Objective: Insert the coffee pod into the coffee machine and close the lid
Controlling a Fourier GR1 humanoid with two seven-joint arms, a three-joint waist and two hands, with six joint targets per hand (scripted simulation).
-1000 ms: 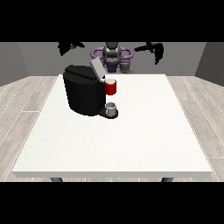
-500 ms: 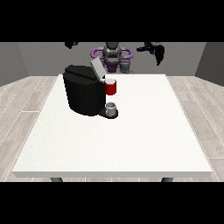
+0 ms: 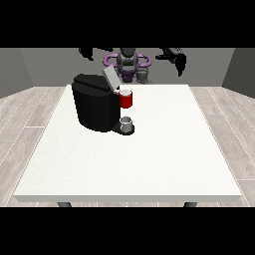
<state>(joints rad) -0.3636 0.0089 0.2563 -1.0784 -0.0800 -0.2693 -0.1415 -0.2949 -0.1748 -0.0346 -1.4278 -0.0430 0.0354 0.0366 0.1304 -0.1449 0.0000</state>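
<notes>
front view, single frame. black coffee machine [image 3: 95, 107] stands on the far-left part of the white table [image 3: 149, 159]. its lid [image 3: 110, 78] is raised, tilted up and back, grey underside showing. a red section [image 3: 126, 100] sits at the machine's front just below the open lid; what looks like the coffee pod [image 3: 125, 92], pale-topped, rests at its top edge, though i cannot tell whether it is fully seated. a small grey cup [image 3: 126, 122] stands on the machine's base directly under the red section.

both hands are held high and well apart from the machine. the hand at the view's right [image 3: 180, 61] hangs with fingers pointing down, apparently relaxed, holding nothing. the hand at the view's left [image 3: 87, 52] is partly cut at the frame's top; cannot tell how its fingers lie.

handling judgement: the pod is probably light, small and rigid-walled, likely smooth, so it could tip or slip if pinched off-centre; best taken by its sides near the rim. the lid is a stiff hinged flap; pushing down on its upper free edge should swing it shut.

stage judgement: lid not yet closed; neither hand is near it.
</notes>
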